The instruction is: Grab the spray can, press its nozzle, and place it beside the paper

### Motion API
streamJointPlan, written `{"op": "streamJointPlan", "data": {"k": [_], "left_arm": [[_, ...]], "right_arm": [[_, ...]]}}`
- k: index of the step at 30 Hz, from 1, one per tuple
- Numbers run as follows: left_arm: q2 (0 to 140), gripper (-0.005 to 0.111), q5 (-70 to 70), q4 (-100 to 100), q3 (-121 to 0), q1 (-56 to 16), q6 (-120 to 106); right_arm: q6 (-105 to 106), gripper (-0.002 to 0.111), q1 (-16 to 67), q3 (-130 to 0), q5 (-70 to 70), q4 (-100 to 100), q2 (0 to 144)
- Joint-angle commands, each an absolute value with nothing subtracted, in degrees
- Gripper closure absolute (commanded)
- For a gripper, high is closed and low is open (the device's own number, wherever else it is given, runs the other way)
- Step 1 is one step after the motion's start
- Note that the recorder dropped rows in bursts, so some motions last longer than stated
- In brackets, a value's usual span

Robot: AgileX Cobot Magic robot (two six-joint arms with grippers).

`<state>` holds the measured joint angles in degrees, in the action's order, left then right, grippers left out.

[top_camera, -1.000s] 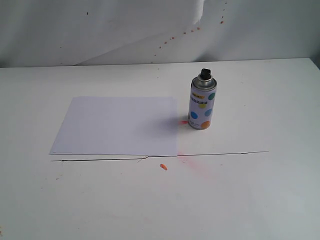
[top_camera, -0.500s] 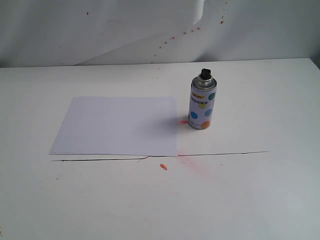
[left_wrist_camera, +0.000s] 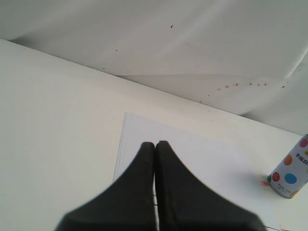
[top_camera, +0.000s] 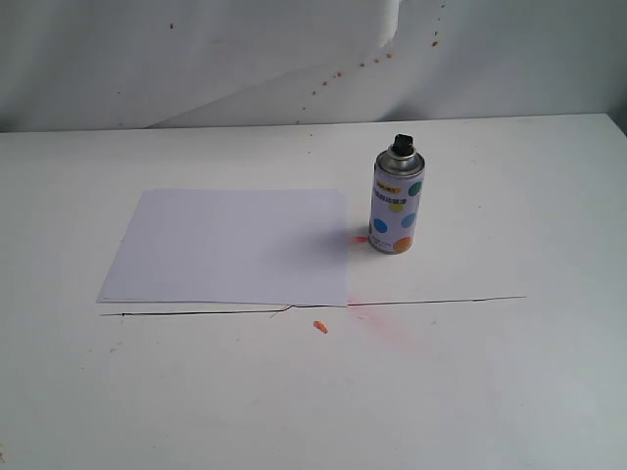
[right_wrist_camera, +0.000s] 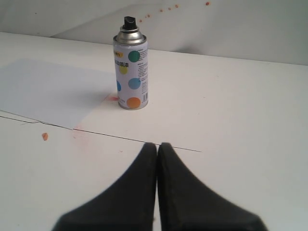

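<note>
The spray can (top_camera: 396, 206) stands upright on the white table, just right of the paper (top_camera: 232, 245), with its black nozzle (top_camera: 402, 143) on top. The right wrist view shows the can (right_wrist_camera: 130, 72) and nozzle (right_wrist_camera: 129, 22) well ahead of my right gripper (right_wrist_camera: 157, 145), which is shut on nothing. In the left wrist view my left gripper (left_wrist_camera: 155, 143) is shut and empty above the paper (left_wrist_camera: 192, 154), and the can (left_wrist_camera: 290, 171) sits at the frame's edge. Neither gripper appears in the exterior view.
A thin dark seam (top_camera: 441, 300) runs across the table in front of the paper and can. Orange-red paint marks (top_camera: 319, 326) lie near it, with a pink stain (top_camera: 360, 239) at the can's base. A creased white backdrop (top_camera: 294, 59) rises behind the table.
</note>
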<state>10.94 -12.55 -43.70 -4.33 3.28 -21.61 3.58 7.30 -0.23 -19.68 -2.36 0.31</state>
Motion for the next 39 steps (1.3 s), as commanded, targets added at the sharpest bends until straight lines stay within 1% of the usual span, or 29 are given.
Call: {"op": "streamJointPlan", "data": {"k": [1, 14, 17, 22, 24, 27, 39], "left_arm": [[10.7, 0.107, -12.1, -44.1, -4.0, 3.4, -21.5], [8.9, 0.107, -12.0, -39.3, -4.0, 3.4, -21.4], [6.0, 0.107, -13.1, -30.8, -4.0, 3.4, -18.6], [2.8, 0.107, -15.9, -7.7, -3.7, 3.4, -1.4], [1.8, 0.107, -15.8, -3.7, -2.6, 3.4, 0.0], [0.0, 0.107, -15.9, -3.5, 0.0, 3.4, 0.0], [0.0, 0.107, -15.9, -2.3, 0.0, 3.4, 0.0]], "right_arm": [[3.9, 0.108, 7.2, 0.0, -19.5, -1.7, 0.0], [3.9, 0.108, 7.2, 0.0, -19.6, -1.9, 0.0], [3.9, 0.108, 7.2, 0.0, -19.6, -1.9, 0.0], [3.9, 0.108, 7.2, 0.0, -19.6, -1.9, 0.0], [3.9, 0.108, 7.2, 0.0, -19.6, -1.9, 0.0], [3.9, 0.108, 7.2, 0.0, -19.6, -1.9, 0.0], [3.9, 0.108, 7.2, 0.0, -19.6, -1.9, 0.0]]}}
